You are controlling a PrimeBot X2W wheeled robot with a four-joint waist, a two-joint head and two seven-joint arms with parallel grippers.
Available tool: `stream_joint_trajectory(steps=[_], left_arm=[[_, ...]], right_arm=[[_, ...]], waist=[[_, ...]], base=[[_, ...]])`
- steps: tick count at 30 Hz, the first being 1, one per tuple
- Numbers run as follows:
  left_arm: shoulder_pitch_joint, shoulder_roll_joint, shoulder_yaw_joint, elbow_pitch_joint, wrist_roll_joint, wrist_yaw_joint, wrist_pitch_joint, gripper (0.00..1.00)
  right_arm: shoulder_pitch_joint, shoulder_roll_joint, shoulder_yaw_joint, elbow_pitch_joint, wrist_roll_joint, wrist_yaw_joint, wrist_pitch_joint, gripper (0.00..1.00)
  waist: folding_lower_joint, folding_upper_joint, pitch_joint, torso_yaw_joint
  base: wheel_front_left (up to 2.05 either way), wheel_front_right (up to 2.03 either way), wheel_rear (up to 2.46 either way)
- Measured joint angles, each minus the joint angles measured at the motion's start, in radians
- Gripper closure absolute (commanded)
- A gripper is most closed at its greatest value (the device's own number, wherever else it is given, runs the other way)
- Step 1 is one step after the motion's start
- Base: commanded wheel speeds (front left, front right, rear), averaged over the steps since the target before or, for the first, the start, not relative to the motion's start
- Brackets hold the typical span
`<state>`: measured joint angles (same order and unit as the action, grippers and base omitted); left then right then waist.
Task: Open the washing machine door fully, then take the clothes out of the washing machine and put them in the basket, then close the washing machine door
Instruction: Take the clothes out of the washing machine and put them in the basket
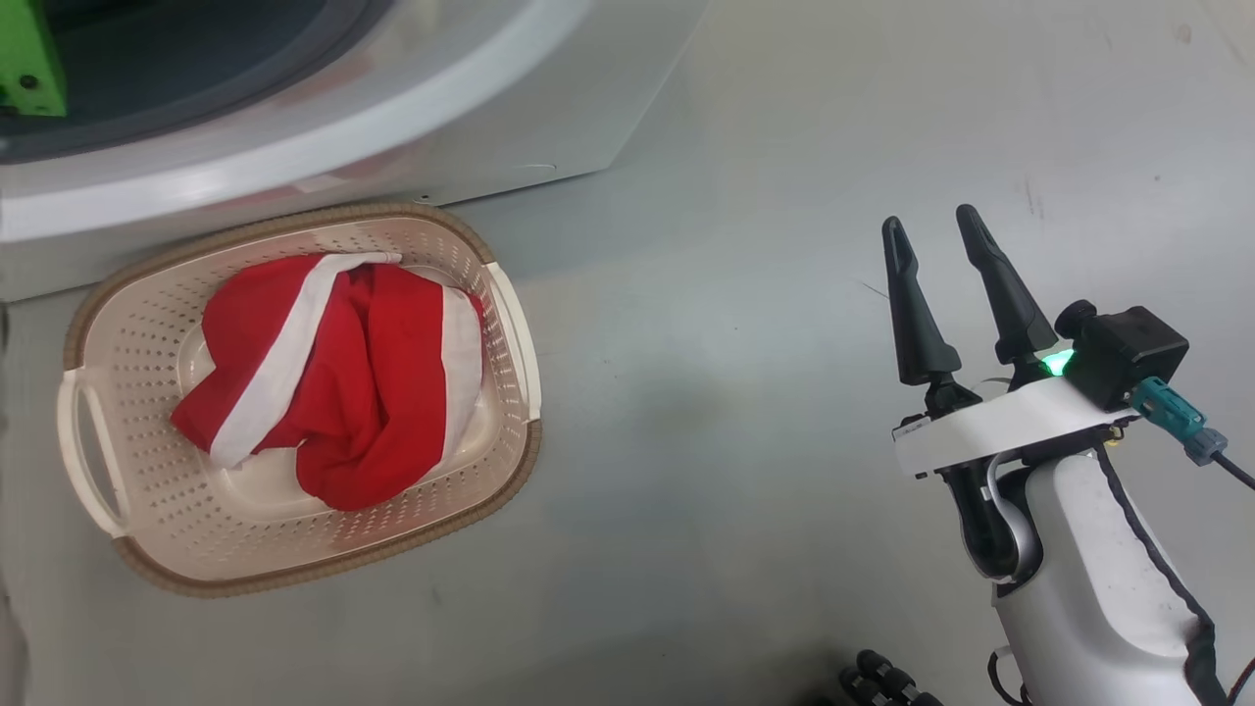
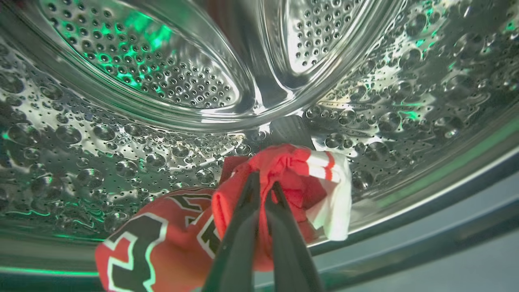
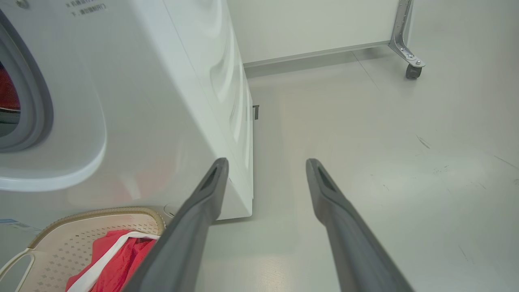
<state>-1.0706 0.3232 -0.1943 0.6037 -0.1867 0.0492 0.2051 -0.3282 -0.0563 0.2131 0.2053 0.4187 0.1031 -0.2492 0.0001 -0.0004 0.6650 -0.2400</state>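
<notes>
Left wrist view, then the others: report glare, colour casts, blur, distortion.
Left wrist view: green glints and glare on the drum, bent by the lens; left end effector blurred. Head view: even light, soft shadow beside the basket. Right wrist view: faint red reflection on the washing machine.

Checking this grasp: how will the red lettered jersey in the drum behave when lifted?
Likely floppy: the red jersey with navy-and-white lettering bunches in the shut jaws of the left gripper. Probably light: thin cloth. Its hanging lettered end may drag on the perforated steel drum.

Left gripper [image 2: 264, 181] clamped tight; right gripper [image 1: 929, 221] (fingers up) spread wide.
</notes>
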Motion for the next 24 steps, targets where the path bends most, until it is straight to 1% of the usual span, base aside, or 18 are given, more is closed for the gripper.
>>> stream_joint_trajectory(steps=[2,7,15,16,24], left_arm=[[0.024,-0.017,0.011,-0.007,-0.020,0.008,-0.043,1.00],[0.070,-0.058,0.033,-0.041,-0.048,0.009,-0.147,1.00],[0.171,-0.106,0.037,-0.078,-0.077,0.016,-0.284,1.00],[0.196,-0.114,0.037,-0.090,-0.078,0.016,-0.315,1.00],[0.319,-0.135,0.034,-0.129,-0.087,0.016,-0.414,1.00]], right_arm=[[0.000,-0.004,-0.006,0.000,-0.007,0.000,0.000,0.00],[0.001,-0.009,-0.016,0.002,-0.013,0.000,-0.003,0.00],[0.024,-0.024,-0.035,0.009,-0.022,0.000,-0.003,0.00],[0.033,-0.025,-0.036,0.012,-0.025,0.000,-0.003,0.00],[0.057,-0.026,-0.040,0.024,-0.027,0.000,-0.003,0.00]], waist=[[0.0000,0.0000,-0.011,0.009],[0.0000,0.0000,-0.040,0.033],[-0.0001,0.0000,-0.096,0.072],[-0.0001,0.0000,-0.110,0.083],[-0.0001,0.0000,-0.175,0.119]], base=[[0.00,0.00,0.00],[0.00,0.00,0.00],[0.00,0.00,0.00],[0.00,0.00,0.00],[0.00,0.00,0.00]])
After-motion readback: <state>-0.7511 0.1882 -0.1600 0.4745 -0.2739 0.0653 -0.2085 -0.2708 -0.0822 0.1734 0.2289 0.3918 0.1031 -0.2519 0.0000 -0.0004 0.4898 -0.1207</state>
